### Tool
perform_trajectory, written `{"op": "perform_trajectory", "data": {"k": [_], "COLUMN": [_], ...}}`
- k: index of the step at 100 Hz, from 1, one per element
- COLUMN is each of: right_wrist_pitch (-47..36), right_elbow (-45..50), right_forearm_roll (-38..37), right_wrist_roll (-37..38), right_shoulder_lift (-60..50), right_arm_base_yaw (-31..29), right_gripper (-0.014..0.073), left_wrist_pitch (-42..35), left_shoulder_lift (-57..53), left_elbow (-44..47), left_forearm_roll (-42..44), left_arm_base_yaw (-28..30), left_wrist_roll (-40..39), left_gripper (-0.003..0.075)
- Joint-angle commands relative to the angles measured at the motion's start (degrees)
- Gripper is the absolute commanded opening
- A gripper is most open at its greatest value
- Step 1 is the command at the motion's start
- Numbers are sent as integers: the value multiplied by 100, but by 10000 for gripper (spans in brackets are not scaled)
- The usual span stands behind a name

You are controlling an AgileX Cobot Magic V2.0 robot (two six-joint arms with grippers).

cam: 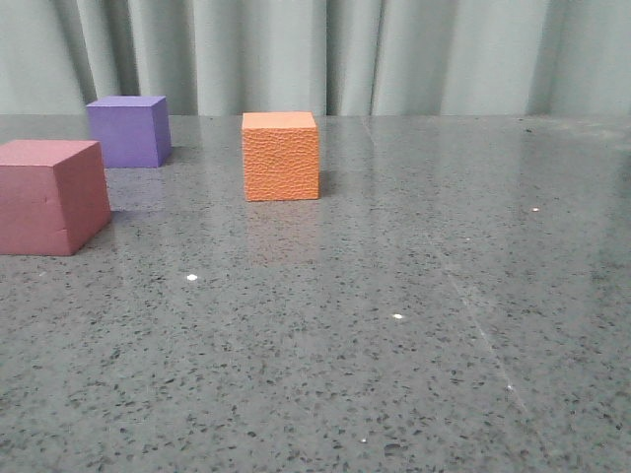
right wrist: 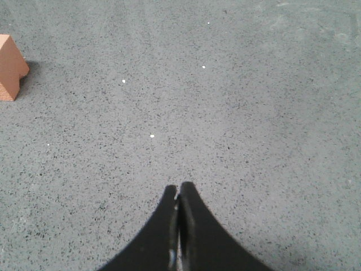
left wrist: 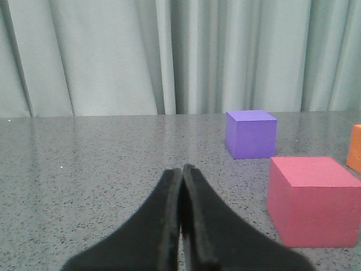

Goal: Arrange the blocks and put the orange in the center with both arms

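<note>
Speckled grey stone-look tabletop (cam: 394, 345) backed by pale green pleated curtain (cam: 394, 49). Pebbled orange foam cube (cam: 281, 156) at 12 o'clock; smooth purple foam cube (cam: 128, 130) at 11; dusty pink-red foam cube (cam: 49, 195) at 10. Black left gripper (left wrist: 181, 169) and black right gripper (right wrist: 178, 189) pressed closed, empty, low over table.

The pink-red cube (cam: 51, 196) is cut by the left edge of the front view. In the left wrist view only a thin slice of the orange cube (left wrist: 355, 148) shows at the edge, and the right wrist view also cuts it, showing one corner.
</note>
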Motion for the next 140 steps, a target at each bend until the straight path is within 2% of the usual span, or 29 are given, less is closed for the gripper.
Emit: {"op": "perform_trajectory", "data": {"k": [1, 78, 99, 110, 122, 132, 140], "right_wrist_pitch": [-263, -294, -1075, -1711, -2042, -2202, -2466], "right_elbow": [-74, -62, 708, 1327, 1917, 2326, 2657], "right_forearm_roll": [-192, -198, -334, -171, 365, 1004, 1592], "right_wrist_roll": [8, 8, 8, 8, -169, -714, -1431], "right_shoulder_lift": [-206, -281, -598, -1039, -1689, -2125, -2486], "right_arm_base_yaw": [-31, -31, -57, -329, -874, -1375, -1762], "right_gripper": [-68, -68, -68, -68, -68, -68, -68], "left_wrist_pitch": [-421, -421, -421, -421, -421, -421, -421], "left_shoulder_lift": [-180, -180, -180, -180, -180, -180, -180], "left_elbow": [315, 315, 315, 315, 315, 315, 315], "left_forearm_roll": [-19, -19, -19, -19, -19, -19, -19], "left_arm_base_yaw": [-30, -30, -30, -30, -30, -30, -30], "left_wrist_roll": [-11, -11, -11, -11, -11, -11, -11], "left_gripper": [-19, -19, -19, -19, -19, -19, -19]}}
